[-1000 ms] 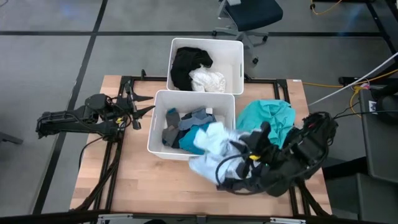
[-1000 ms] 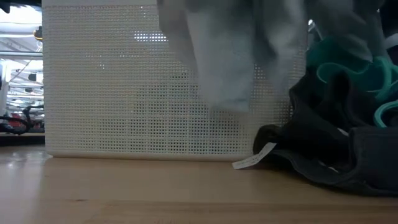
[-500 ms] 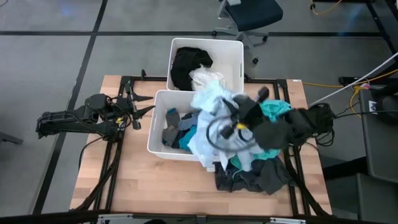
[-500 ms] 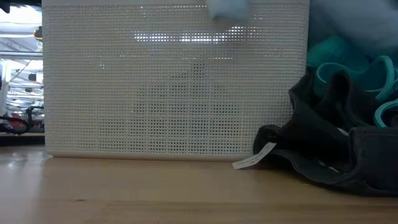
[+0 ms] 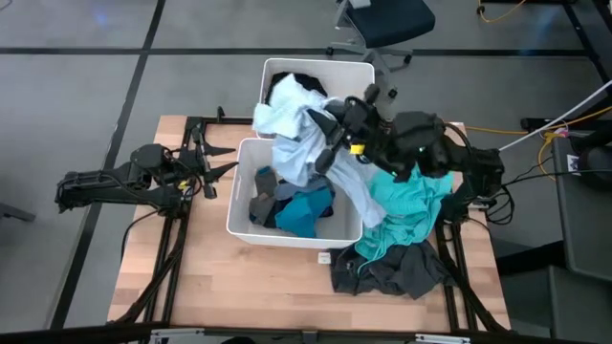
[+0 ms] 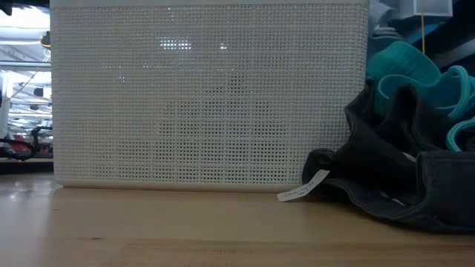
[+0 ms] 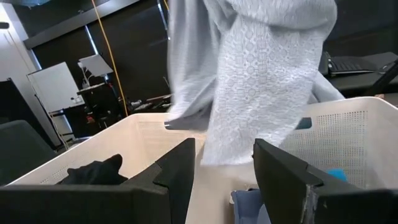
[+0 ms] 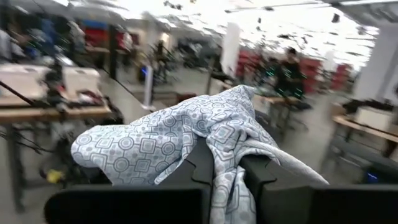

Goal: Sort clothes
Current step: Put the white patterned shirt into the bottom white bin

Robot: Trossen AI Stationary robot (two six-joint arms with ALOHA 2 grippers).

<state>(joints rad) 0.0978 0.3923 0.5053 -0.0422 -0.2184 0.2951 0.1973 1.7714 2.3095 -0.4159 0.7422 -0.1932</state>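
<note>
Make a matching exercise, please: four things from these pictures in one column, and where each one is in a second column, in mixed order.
Things:
1. pale garment
2. teal garment
3. dark grey garment
4. black garment

Places:
A. in the far bin
B. on the table, at its near right corner
C. held up by the right gripper over the two bins
D. on the table just right of the near bin

Pairs: 1-C, 2-D, 3-B, 4-A
</note>
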